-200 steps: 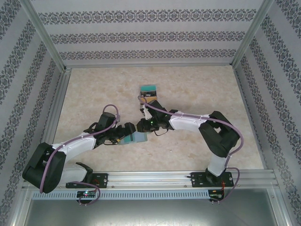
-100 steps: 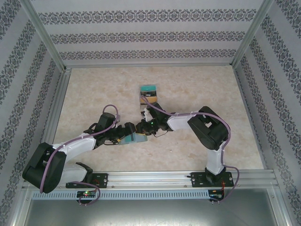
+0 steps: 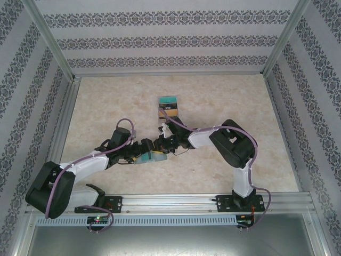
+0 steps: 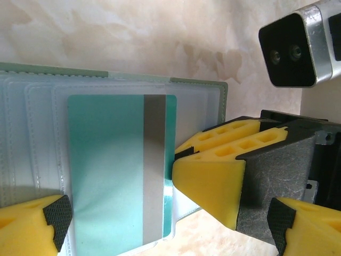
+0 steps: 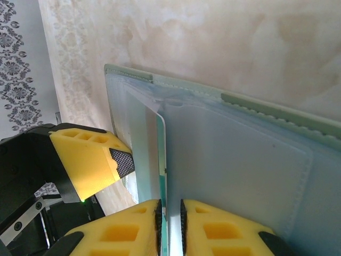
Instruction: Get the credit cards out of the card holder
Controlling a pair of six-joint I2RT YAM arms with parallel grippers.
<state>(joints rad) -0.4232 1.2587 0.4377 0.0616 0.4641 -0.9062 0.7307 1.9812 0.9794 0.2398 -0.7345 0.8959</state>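
Teal with a grey stripe, the card (image 4: 106, 170) sits in a clear pocket of the open card holder (image 4: 197, 101), which lies flat on the bench (image 3: 106, 101) between the two arms. The right jaws are closing on the card's edge, and the left jaws are spread wide over the holder, gripping nothing. Farther back lie a second teal card (image 3: 168, 100) and a dark card (image 3: 169, 111), overlapping.

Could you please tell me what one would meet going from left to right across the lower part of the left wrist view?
left hand's fingertip → teal card, sitting in the card holder → right hand, about to pinch that card's edge → left hand's other fingertip
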